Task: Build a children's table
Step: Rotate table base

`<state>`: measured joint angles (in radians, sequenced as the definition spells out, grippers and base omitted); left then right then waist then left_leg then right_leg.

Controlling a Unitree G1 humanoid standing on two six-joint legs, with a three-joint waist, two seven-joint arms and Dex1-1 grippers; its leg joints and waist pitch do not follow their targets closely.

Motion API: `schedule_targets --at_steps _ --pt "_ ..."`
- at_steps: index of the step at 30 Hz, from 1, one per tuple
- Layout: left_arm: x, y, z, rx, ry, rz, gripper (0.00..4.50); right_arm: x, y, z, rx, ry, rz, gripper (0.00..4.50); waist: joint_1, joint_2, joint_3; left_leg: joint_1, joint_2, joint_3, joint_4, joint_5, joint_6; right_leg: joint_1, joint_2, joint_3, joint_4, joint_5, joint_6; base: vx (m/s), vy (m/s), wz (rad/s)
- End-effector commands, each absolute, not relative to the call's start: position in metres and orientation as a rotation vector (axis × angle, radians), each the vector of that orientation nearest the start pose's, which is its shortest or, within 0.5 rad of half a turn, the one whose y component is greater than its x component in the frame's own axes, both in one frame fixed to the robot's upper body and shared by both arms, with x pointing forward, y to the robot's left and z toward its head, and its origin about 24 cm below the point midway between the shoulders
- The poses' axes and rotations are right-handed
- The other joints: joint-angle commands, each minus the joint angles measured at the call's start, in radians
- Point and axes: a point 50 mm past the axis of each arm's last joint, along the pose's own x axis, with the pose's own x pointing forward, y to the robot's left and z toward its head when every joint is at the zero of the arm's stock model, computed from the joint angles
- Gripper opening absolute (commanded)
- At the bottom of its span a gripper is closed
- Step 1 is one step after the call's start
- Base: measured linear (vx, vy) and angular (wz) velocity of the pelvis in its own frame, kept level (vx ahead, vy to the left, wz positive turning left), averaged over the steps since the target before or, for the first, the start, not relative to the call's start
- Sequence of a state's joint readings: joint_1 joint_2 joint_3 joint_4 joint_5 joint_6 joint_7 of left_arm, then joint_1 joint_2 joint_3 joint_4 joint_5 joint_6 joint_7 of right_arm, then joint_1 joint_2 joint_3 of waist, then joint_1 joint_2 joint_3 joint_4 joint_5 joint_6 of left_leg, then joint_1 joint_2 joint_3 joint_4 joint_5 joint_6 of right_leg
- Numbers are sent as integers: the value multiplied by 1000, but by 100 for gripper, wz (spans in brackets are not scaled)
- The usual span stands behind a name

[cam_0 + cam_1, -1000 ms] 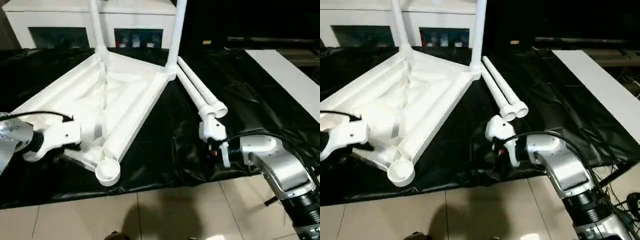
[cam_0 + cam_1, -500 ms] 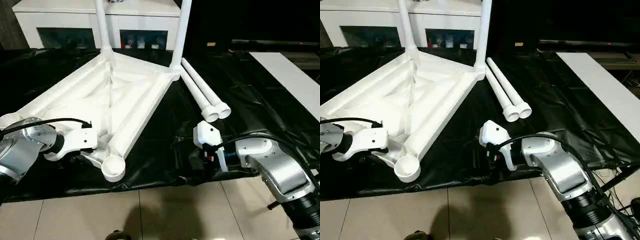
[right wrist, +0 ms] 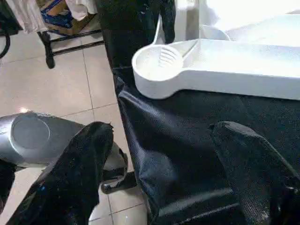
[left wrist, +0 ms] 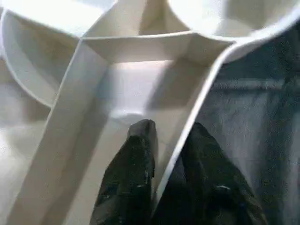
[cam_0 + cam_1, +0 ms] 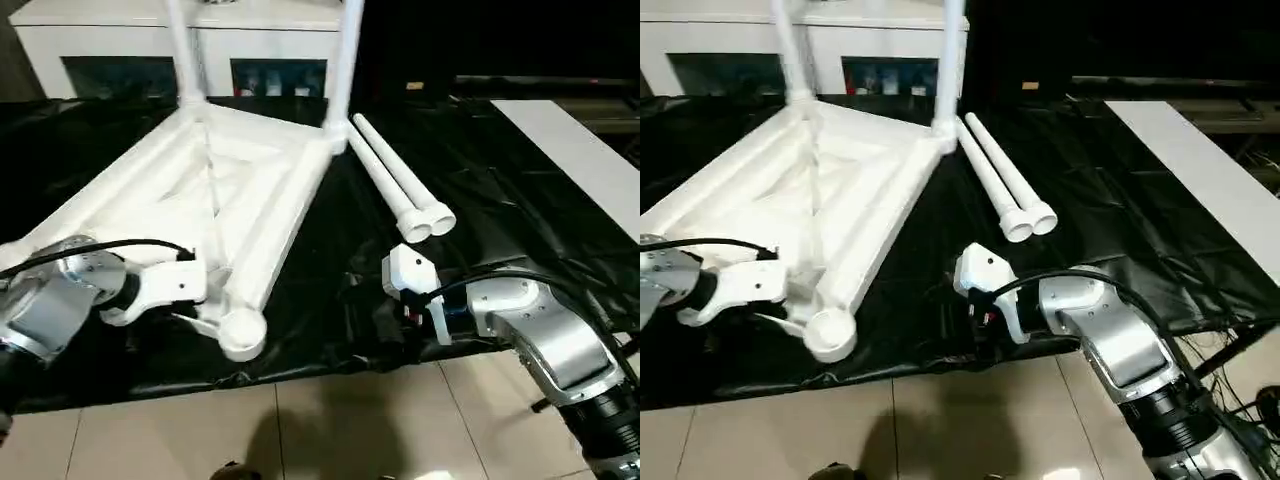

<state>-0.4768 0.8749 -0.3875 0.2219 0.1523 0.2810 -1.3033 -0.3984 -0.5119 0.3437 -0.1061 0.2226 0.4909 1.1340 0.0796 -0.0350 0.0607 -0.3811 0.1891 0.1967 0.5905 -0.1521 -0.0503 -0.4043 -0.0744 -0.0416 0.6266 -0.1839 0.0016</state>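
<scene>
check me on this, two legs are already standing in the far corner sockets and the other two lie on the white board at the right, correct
Not quite. The two loose legs lie on the black sheet beside the table top, not on the white board; the left eye view shows it. Two legs do stand in the far corner sockets.

table top (image 5: 250,190) was white, ribbed | loose legs (image 5: 400,185) white | sheet (image 5: 480,200) glossy black | floor (image 5: 330,420) beige tile | forearms (image 5: 545,335) silver | fingers (image 3: 79,173) black
</scene>
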Motion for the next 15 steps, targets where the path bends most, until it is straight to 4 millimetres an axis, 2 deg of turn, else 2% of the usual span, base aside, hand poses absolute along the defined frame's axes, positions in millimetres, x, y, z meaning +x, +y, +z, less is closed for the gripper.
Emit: schedule_targets --at_steps 1,2,4,5,7,9,10,11,13,14,15 --pt "284 245 91 831 852 -1107 79 267 -112 102 -342 338 1428 381 5 23 -66 25 43 -33 -82 -372 -69 34 -66 41 -70 -238 -207 0 0 0" --pt "280 244 89 796 868 -1089 75 267 -112 102 -343 337 1424 381 1 25 -66 30 42 -30 -79 -376 -63 31 -64 42 -74 -243 -209 0 0 0" --pt "276 243 87 754 885 -1059 69 268 -112 102 -345 335 1417 381 -4 26 -65 28 42 -30 -80 -364 -61 34 -64 43 -73 -233 -215 0 0 0" --pt "273 242 84 740 893 -1047 57 268 -112 102 -343 334 1413 381 -7 27 -65 30 42 -30 -79 -365 -61 33 -62 42 -72 -236 -217 0 0 0" --pt "269 236 79 714 884 -1030 55 269 -113 102 -342 330 1399 381 -11 23 -64 28 41 -29 -78 -362 -56 34 -61 42 -75 -241 -218 0 0 0" --pt "269 232 76 699 866 -1002 49 270 -114 102 -341 327 1381 381 -14 23 -62 28 41 -29 -77 -364 -48 34 -62 43 -79 -276 -213 0 0 0" --pt "269 228 74 688 855 -980 39 271 -114 102 -340 325 1369 381 -13 24 -60 30 40 -30 -77 -381 -48 32 -61 42 -84 -313 -204 0 0 0" --pt "273 224 71 682 821 -937 39 275 -116 101 -348 316 1327 381 -16 15 -59 29 39 -31 -77 -395 -47 32 -61 41 -87 -353 -192 0 0 0" --pt "280 217 69 701 769 -879 30 283 -118 101 -348 312 1248 381 -17 19 -57 30 38 -33 -78 -402 -52 30 -63 41 -90 -392 -181 0 0 0" --pt "288 210 71 736 706 -842 25 290 -120 100 -344 319 1174 381 -21 15 -57 31 36 -35 -75 -417 -58 28 -63 39 -96 -440 -165 0 0 0" --pt "291 209 72 735 690 -833 20 291 -120 99 -342 324 1155 381 -21 15 -58 32 36 -36 -76 -422 -59 28 -63 38 -98 -453 -157 0 0 0"
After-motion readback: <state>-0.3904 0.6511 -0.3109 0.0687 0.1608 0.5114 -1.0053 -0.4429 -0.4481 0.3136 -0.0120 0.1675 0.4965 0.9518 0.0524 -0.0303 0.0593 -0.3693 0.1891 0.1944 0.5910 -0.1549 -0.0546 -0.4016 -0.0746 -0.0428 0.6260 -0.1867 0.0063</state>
